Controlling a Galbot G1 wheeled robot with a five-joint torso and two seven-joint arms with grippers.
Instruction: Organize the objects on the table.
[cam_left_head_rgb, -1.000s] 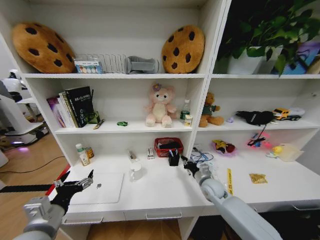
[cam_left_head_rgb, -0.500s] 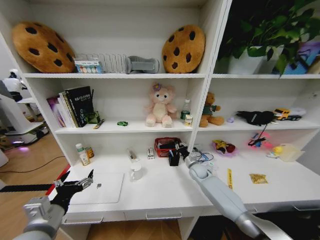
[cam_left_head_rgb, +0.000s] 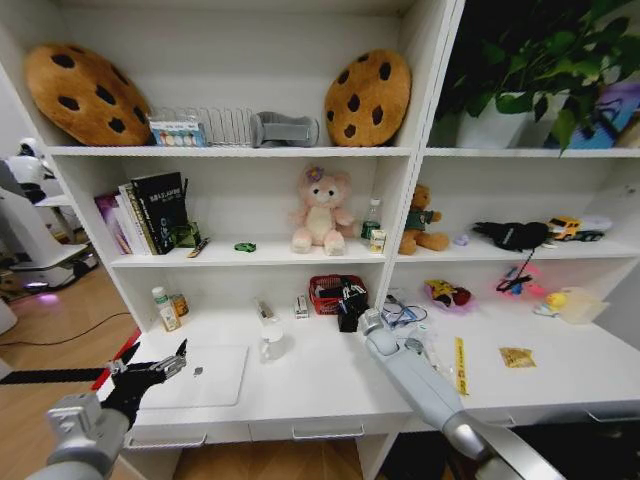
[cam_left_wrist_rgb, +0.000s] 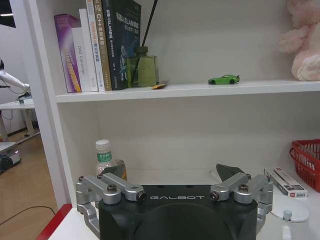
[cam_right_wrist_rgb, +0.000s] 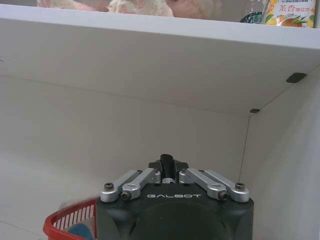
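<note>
Laptop (cam_left_head_rgb: 205, 375): slim, silver, lid shut, flat on white worktop (cam_left_head_rgb: 320, 385) at left end. Green toy car (cam_left_wrist_rgb: 224, 79): tiny, glossy, on middle shelf (cam_left_wrist_rgb: 200, 90) near books (cam_left_wrist_rgb: 95, 45). Left hand (cam_left_head_rgb: 160, 372): hovers over laptop's left edge, fingers spread. Right hand (cam_left_head_rgb: 352, 302): at red basket (cam_left_head_rgb: 328, 293) by black pen cup (cam_left_head_rgb: 348, 318), fingers pressed together, nothing visibly held.
</note>
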